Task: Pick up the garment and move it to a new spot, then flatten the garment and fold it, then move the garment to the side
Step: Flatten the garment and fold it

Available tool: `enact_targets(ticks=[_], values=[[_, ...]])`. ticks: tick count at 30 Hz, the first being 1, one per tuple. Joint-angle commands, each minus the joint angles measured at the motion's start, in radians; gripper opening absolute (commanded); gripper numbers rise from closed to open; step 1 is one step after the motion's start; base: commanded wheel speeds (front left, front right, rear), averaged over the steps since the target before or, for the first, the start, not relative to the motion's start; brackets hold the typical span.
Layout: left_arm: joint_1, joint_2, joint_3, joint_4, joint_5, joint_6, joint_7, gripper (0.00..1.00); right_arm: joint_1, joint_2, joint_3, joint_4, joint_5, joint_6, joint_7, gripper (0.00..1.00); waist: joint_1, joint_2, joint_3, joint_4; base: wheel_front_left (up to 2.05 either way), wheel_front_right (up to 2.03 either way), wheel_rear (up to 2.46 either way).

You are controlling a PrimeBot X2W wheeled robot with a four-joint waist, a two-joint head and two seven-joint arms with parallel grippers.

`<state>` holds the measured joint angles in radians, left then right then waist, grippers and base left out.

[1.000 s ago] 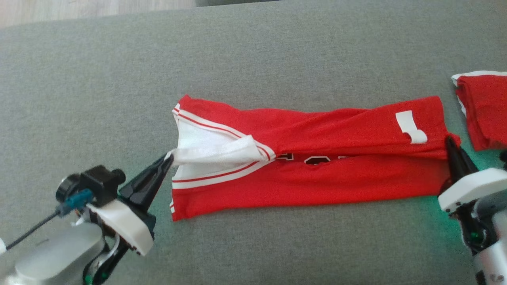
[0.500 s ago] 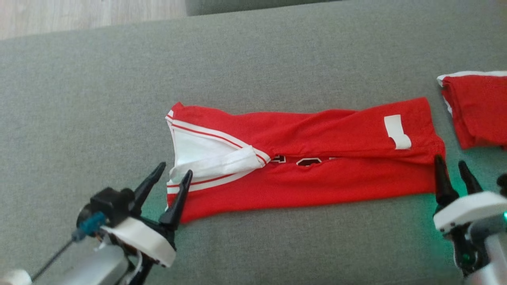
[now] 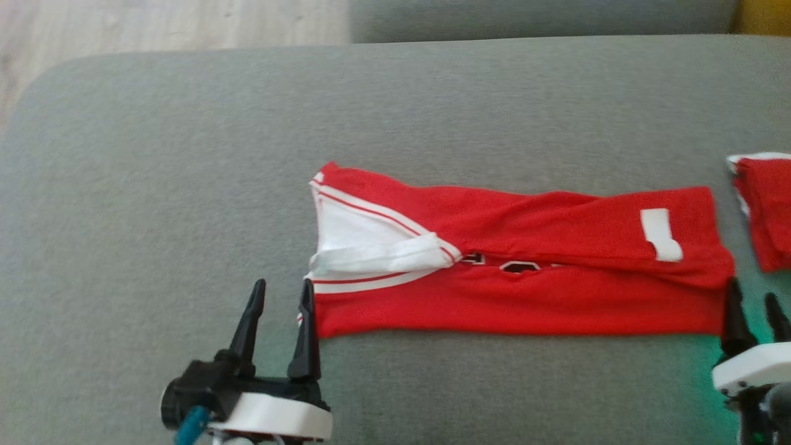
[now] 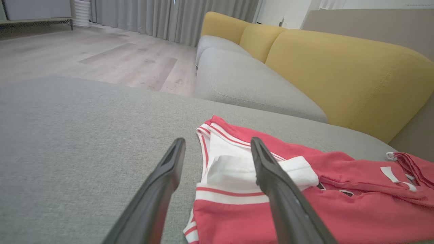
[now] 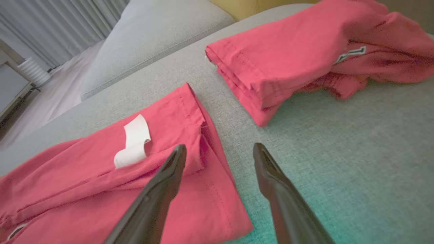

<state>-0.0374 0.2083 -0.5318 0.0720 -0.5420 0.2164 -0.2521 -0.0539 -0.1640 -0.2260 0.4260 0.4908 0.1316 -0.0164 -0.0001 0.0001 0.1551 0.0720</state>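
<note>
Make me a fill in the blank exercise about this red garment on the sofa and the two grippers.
The red garment lies as a long folded strip on a sofa cushion coloured ____.
The left gripper and the right gripper both stand ____, holding nothing.
The small label near the garment's right end is ____.
A second red garment lies apart, on the robot's ____ side.
Missing words: grey; open; white; right.

On the cushion, the garment lies between left gripper and right gripper, a second garment to its right.
</note>
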Motion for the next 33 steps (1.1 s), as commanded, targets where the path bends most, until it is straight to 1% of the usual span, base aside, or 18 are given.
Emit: enact_targets(ticks=[1,4,7,10,11,13,14,17,19,22,25,27,29,33], values=[[-0.02,-0.008,0.051,-0.039,0.025,-0.006,-0.01,1.0,-0.032,-0.008,0.006,-0.031,-0.01,-0.001,0.003,1.0,0.0001,-0.0001,0.007,0.028,0.0,0.0,0.0],[0.012,-0.059,0.09,-0.048,0.123,-0.034,-0.01,1.0,-0.073,0.008,-0.064,-0.003,-0.045,-0.001,0.025,1.0,0.0001,-0.0001,0.012,0.053,0.0,0.0,0.0],[0.035,-0.088,0.108,-0.046,0.199,-0.064,-0.01,1.0,-0.11,0.029,-0.124,0.049,-0.1,-0.001,0.06,1.0,0.0001,-0.0001,0.014,0.072,0.0,0.0,0.0],[0.046,-0.106,0.123,-0.039,0.257,-0.085,-0.01,1.0,-0.13,0.049,-0.161,0.105,-0.149,-0.001,0.1,1.0,0.0001,-0.0001,0.014,0.083,0.0,0.0,0.0],[0.049,-0.11,0.128,-0.037,0.272,-0.091,-0.01,1.0,-0.131,0.058,-0.173,0.12,-0.162,-0.001,0.115,0.88,0.0001,-0.0001,0.013,0.085,0.0,0.0,0.0],[0.057,-0.12,0.136,-0.032,0.295,-0.102,-0.01,1.0,-0.133,0.074,-0.194,0.143,-0.178,-0.001,0.134,0.24,0.0001,-0.0001,0.011,0.088,0.0,0.0,0.0],[0.06,-0.124,0.139,-0.03,0.304,-0.108,-0.01,1.0,-0.135,0.08,-0.197,0.15,-0.178,-0.001,0.141,0.0,0.0001,-0.0001,0.01,0.088,0.0,0.0,0.0],[0.071,-0.135,0.153,-0.023,0.322,-0.121,-0.01,1.0,-0.138,0.093,-0.181,0.149,-0.168,-0.001,0.148,0.0,0.0001,-0.0001,0.005,0.078,0.0,0.0,0.0],[0.076,-0.14,0.159,-0.019,0.329,-0.13,-0.01,1.0,-0.135,0.094,-0.172,0.126,-0.165,-0.001,0.131,0.0,0.0001,-0.0001,0.0,0.07,0.0,0.0,0.0],[0.084,-0.147,0.17,-0.013,0.337,-0.139,-0.01,1.0,-0.124,0.065,-0.18,0.076,-0.179,-0.001,0.106,0.0,0.0001,-0.0001,-0.011,0.057,0.0,0.0,0.0],[0.091,-0.151,0.177,-0.007,0.342,-0.149,-0.01,1.0,-0.117,0.022,-0.198,0.017,-0.176,-0.001,0.114,0.0,0.0001,-0.0001,-0.022,0.047,0.0,0.0,0.0],[0.096,-0.153,0.181,-0.003,0.344,-0.153,-0.01,1.0,-0.116,-0.001,-0.198,-0.029,-0.15,-0.001,0.132,0.0,0.0001,-0.0001,-0.03,0.043,0.0,0.0,0.0],[0.098,-0.154,0.184,0.0,0.345,-0.158,-0.01,1.0,-0.118,-0.009,-0.182,-0.09,-0.101,-0.001,0.158,0.0,0.0001,-0.0001,-0.035,0.042,0.0,0.0,0.0],[0.104,-0.156,0.185,0.006,0.344,-0.166,-0.01,1.0,-0.109,0.018,-0.102,-0.265,-0.004,-0.001,0.213,0.0,0.0001,-0.0001,-0.045,0.046,0.0,0.0,0.0]])
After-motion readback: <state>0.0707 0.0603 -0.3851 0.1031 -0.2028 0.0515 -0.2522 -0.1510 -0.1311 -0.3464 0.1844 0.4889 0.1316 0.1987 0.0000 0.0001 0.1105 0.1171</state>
